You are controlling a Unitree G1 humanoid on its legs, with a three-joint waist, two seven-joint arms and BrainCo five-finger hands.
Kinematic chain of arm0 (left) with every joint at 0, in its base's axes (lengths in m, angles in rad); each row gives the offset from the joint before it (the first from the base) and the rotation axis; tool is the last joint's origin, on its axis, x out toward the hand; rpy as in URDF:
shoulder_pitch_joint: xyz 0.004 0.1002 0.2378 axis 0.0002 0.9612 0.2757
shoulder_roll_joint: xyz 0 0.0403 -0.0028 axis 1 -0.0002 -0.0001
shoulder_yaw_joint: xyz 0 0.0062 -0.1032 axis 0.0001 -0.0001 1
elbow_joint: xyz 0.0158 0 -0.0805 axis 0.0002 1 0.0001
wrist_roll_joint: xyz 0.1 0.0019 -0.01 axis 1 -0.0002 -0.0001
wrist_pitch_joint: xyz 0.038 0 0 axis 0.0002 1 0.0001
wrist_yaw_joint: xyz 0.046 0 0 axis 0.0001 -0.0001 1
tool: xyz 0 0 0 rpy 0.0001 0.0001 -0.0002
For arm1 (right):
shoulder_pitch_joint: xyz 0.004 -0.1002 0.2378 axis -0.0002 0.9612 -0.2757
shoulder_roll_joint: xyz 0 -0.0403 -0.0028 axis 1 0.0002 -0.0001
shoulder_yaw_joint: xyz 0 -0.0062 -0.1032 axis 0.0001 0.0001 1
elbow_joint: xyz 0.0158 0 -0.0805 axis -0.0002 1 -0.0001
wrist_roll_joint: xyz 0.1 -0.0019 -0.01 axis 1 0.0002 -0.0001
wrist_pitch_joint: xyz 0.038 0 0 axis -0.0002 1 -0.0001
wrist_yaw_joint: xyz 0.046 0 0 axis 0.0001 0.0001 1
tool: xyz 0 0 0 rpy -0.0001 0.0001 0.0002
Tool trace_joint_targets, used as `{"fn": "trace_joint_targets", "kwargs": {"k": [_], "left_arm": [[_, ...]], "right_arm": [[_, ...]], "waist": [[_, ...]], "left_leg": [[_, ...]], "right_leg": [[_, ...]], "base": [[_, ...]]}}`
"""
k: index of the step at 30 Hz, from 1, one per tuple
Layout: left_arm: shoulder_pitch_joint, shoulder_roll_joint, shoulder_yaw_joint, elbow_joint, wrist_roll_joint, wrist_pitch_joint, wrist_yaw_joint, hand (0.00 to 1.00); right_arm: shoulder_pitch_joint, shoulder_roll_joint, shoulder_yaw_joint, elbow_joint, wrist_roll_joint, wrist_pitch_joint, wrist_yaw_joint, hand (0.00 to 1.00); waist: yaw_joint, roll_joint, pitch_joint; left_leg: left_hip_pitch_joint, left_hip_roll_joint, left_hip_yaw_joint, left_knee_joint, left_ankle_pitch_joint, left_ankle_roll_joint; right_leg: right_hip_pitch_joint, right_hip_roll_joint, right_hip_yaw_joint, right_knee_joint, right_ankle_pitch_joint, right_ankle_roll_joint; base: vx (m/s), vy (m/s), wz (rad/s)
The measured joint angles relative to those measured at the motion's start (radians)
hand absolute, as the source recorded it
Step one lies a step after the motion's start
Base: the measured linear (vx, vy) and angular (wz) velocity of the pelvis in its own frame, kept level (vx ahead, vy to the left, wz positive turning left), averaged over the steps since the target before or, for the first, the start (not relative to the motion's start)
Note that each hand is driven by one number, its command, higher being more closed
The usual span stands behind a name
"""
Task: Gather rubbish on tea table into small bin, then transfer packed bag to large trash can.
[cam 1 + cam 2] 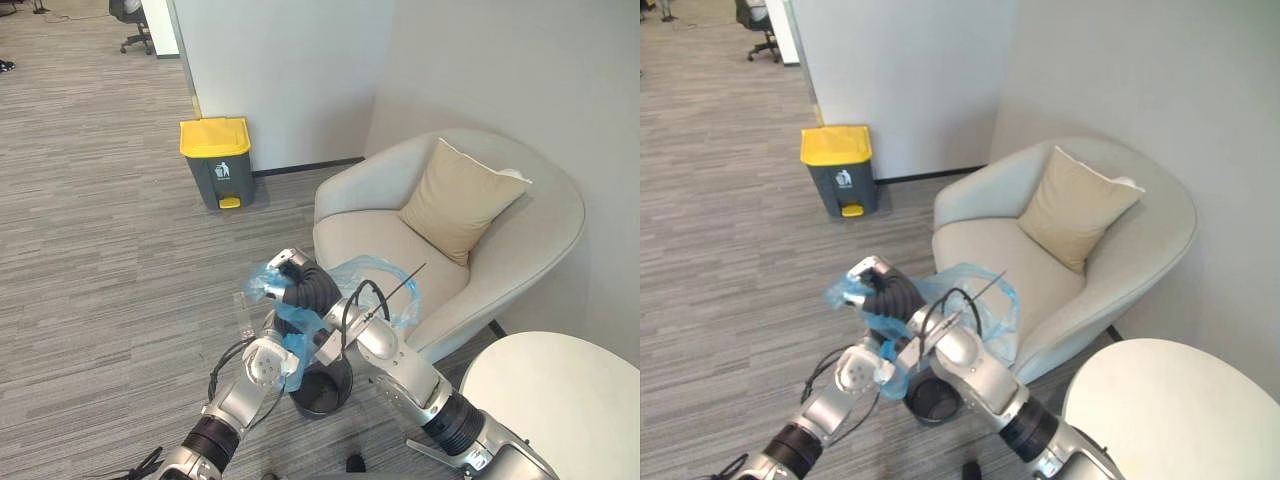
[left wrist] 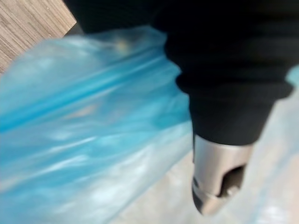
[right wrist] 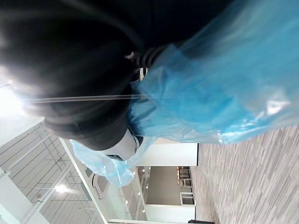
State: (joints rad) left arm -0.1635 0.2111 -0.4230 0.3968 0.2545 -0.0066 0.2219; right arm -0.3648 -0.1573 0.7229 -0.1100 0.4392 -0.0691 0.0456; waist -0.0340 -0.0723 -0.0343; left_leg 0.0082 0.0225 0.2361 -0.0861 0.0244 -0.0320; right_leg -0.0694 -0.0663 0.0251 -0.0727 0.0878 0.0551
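The blue plastic bag (image 1: 258, 287) hangs just above the small black bin (image 1: 320, 392), draped round the right hand (image 1: 302, 285) and against the left hand (image 2: 217, 179); the right is clamped on it, but whether the left is cannot be told. Limp, slippery film, likely light: take it by the gathered mouth. The bin's inside is too dark to read; the yellow-lidded trash can (image 1: 218, 163) stands shut by the wall (image 1: 290, 80)

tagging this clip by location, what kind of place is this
Probably an office lounge corner: grey carpet, a cream armchair with a cushion, a yellow-lidded pedal bin, and an office chair far back.
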Motion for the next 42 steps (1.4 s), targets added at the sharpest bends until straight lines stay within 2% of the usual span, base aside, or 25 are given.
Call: {"fn": "trace_joint_targets", "kwargs": {"k": [10,13,16,22,23,28,36,40,42], "left_arm": [[-0.009,-0.011,-0.006,0.027,-0.035,0.004,0.020,1.00],[0.003,-0.012,0.007,0.026,-0.061,0.005,0.019,1.00],[0.030,-0.020,0.046,0.021,-0.069,0.006,0.017,1.00],[0.102,-0.022,0.096,-0.047,-0.101,0.007,0.016,1.00],[0.106,-0.024,0.100,-0.051,-0.102,0.007,0.016,1.00],[0.128,-0.030,0.129,-0.054,-0.112,0.007,0.014,1.00],[0.176,-0.039,0.172,-0.057,-0.142,0.007,0.013,1.00],[0.199,-0.049,0.209,-0.058,-0.162,0.007,0.013,1.00],[0.231,-0.060,0.247,-0.059,-0.172,0.007,0.013,1.00]], "right_arm": [[0.005,0.004,0.008,0.009,-0.005,-0.004,0.006,1.00],[0.087,0.000,-0.010,0.009,-0.031,-0.023,0.024,1.00],[0.175,-0.020,-0.060,0.011,-0.115,-0.026,0.025,1.00],[0.244,-0.106,-0.177,0.012,-0.385,-0.041,-0.026,1.00],[0.254,-0.120,-0.191,0.013,-0.441,-0.045,-0.038,0.00],[0.291,-0.135,-0.223,0.034,-0.629,-0.061,-0.080,0.00],[0.320,-0.160,-0.259,0.068,-0.795,-0.063,-0.114,0.00],[0.342,-0.144,-0.300,0.070,-0.797,-0.063,-0.130,0.00],[0.373,-0.101,-0.360,0.106,-0.796,-0.063,-0.136,0.00]], "waist": [[-0.010,0.000,0.000],[-0.011,0.001,0.001],[-0.012,0.002,0.001],[-0.012,0.007,0.005],[-0.011,0.009,0.006],[-0.011,0.015,0.010],[-0.011,0.023,0.016],[-0.009,0.028,0.019],[-0.007,0.031,0.021]], "left_leg": [[0.000,-0.001,0.004,0.000,0.000,0.000],[0.000,0.000,0.004,0.000,-0.001,0.000],[0.000,0.001,0.005,-0.002,-0.001,-0.001],[0.002,-0.001,0.005,-0.010,0.000,0.000],[0.005,-0.001,0.005,-0.014,0.001,0.001],[0.009,-0.001,0.002,-0.016,0.001,0.001],[0.008,-0.005,-0.004,-0.016,0.000,0.002],[0.007,-0.006,-0.007,-0.016,0.000,0.002],[0.007,-0.011,-0.009,-0.016,0.000,0.002]], "right_leg": [[-0.002,0.000,0.003,0.000,0.000,0.000],[-0.002,0.000,0.004,0.000,0.000,0.000],[-0.001,-0.002,0.004,0.000,-0.001,0.001],[0.000,-0.004,0.004,0.004,-0.003,0.004],[0.000,-0.003,0.003,0.004,-0.003,0.004],[0.002,-0.005,0.001,0.004,-0.006,0.008],[0.001,-0.009,-0.007,0.009,-0.011,0.012],[0.000,-0.011,-0.009,0.009,-0.013,0.013],[0.001,-0.010,-0.015,0.008,-0.013,0.013]], "base": [[0.00,0.000,0.00],[0.00,0.000,0.00],[0.00,0.000,0.00],[0.00,0.000,0.00],[0.00,0.000,0.00],[0.00,0.000,0.00],[0.00,0.000,0.02],[0.00,0.000,0.02],[0.00,0.000,0.00]]}}
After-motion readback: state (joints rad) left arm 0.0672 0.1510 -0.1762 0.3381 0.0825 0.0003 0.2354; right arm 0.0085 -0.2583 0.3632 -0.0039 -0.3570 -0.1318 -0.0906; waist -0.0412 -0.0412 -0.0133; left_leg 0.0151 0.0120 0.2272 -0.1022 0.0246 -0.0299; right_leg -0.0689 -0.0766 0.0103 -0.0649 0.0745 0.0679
